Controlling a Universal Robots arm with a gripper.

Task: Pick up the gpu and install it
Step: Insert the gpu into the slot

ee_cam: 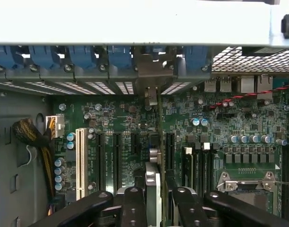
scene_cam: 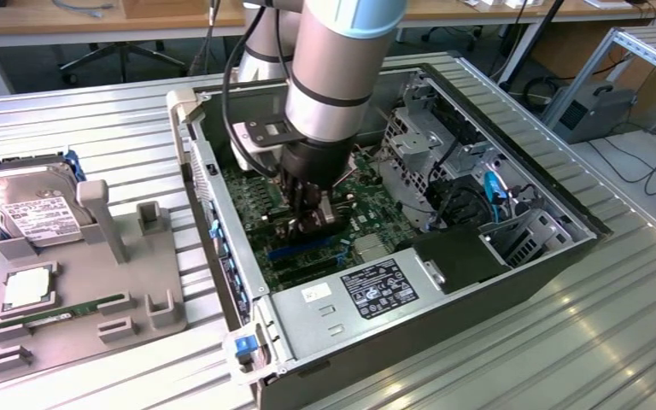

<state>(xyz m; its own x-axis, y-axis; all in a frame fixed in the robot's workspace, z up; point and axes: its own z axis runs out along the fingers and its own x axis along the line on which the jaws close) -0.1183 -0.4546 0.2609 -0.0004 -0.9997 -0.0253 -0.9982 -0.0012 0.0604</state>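
The gpu (ee_cam: 153, 187) shows edge-on in the wrist view as a thin grey and dark card standing upright over the green motherboard (ee_cam: 220, 123). Its silver bracket end (ee_cam: 151, 71) reaches the rear slot openings of the case. My gripper (ee_cam: 154, 196) is shut on the gpu, with one black finger (ee_cam: 134, 203) on each side of the card. In the exterior view my gripper (scene_cam: 312, 220) is low inside the open computer case (scene_cam: 499, 282), just above the expansion slots. Whether the card's edge sits in a slot is hidden.
A white slot (ee_cam: 80, 161) and several black slots lie beside the card. The power supply (scene_cam: 362, 295) and drive cage (scene_cam: 419, 137) hem in the board. On the exterior view's left, a grey holder (scene_cam: 134, 256) carries a hard drive (scene_cam: 32, 213) and a memory stick (scene_cam: 61, 314).
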